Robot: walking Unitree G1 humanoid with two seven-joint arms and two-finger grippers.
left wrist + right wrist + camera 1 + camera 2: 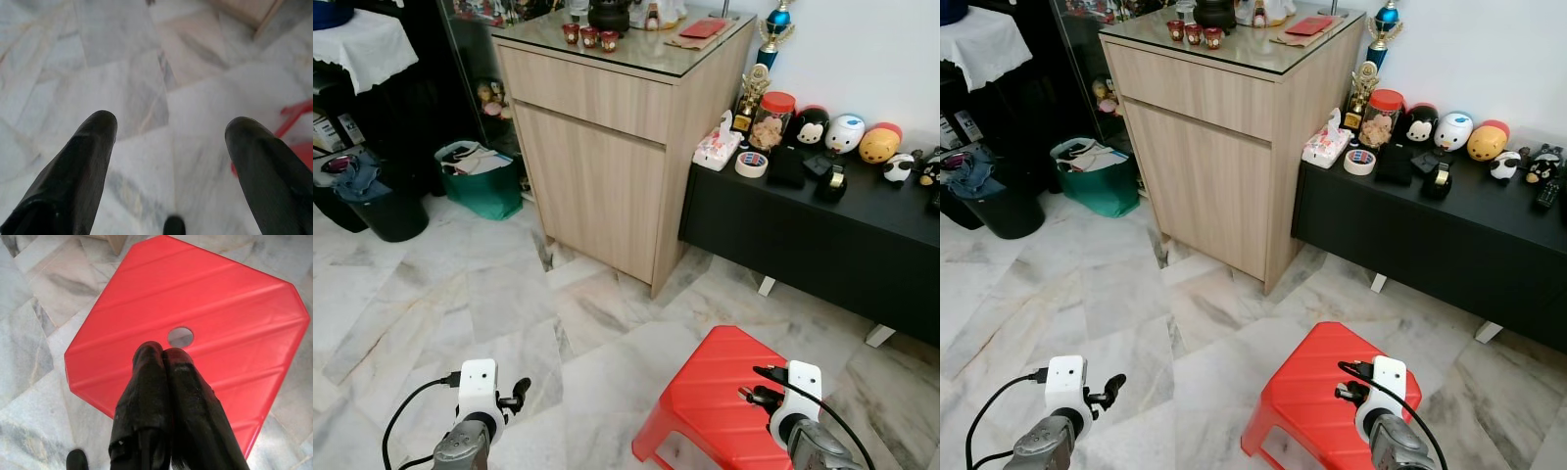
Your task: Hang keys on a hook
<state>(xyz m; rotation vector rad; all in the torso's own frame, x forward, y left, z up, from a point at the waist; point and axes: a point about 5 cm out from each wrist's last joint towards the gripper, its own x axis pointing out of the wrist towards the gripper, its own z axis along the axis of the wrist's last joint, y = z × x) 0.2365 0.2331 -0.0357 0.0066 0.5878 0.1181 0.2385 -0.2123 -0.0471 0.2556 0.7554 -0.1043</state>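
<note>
Low over the marble floor point(460, 294), both arms hang at the bottom of the head views. On the robot's left, the left gripper point(171, 142) points down at bare tiles with its two black fingers point(78, 166) spread wide apart, nothing between them. On the right, the right gripper point(163, 352) hovers above the red plastic stool point(205, 298), its fingers pressed together just short of the round hole in the seat; whether they pinch anything I cannot tell, and no keys can be made out. Ahead stands a light wooden cabinet point(607, 147) with a glass top, and beside it a low black sideboard point(822, 245) carrying figurines, a trophy and a roll of tape point(751, 164).
</note>
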